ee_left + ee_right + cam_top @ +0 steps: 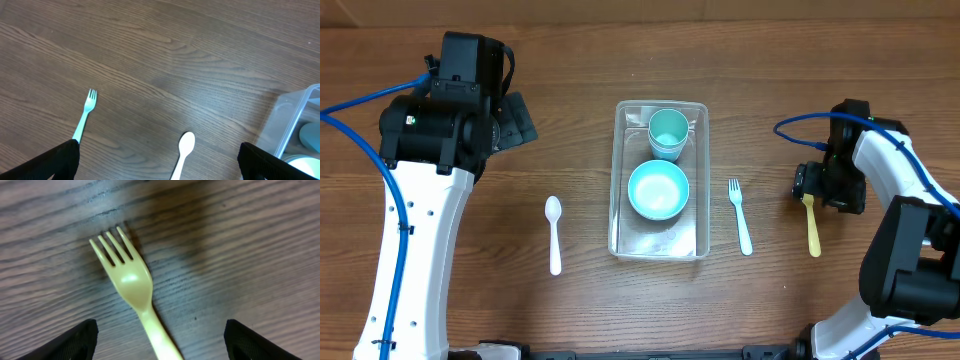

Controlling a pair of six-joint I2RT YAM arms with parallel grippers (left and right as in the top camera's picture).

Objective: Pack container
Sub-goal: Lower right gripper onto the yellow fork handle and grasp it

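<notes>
The clear container (622, 200) stands mid-table and holds a light-blue cup (668, 132) and a light-blue bowl (658, 190). Its corner shows at the right of the left wrist view (292, 117). My right gripper (808, 190) is open and low over the head of a yellow fork (812, 232). In the right wrist view the fork (131, 280) lies flat between the open fingers (165, 342). My left gripper (516, 122) is open and empty (157, 167), high at the back left, with the white spoon (184, 150) below it.
The white spoon (554, 235) lies left of the container. A light-blue fork (740, 215) lies right of it. The left wrist view shows another light-blue fork (85, 117) left of the spoon; the overhead view does not show it.
</notes>
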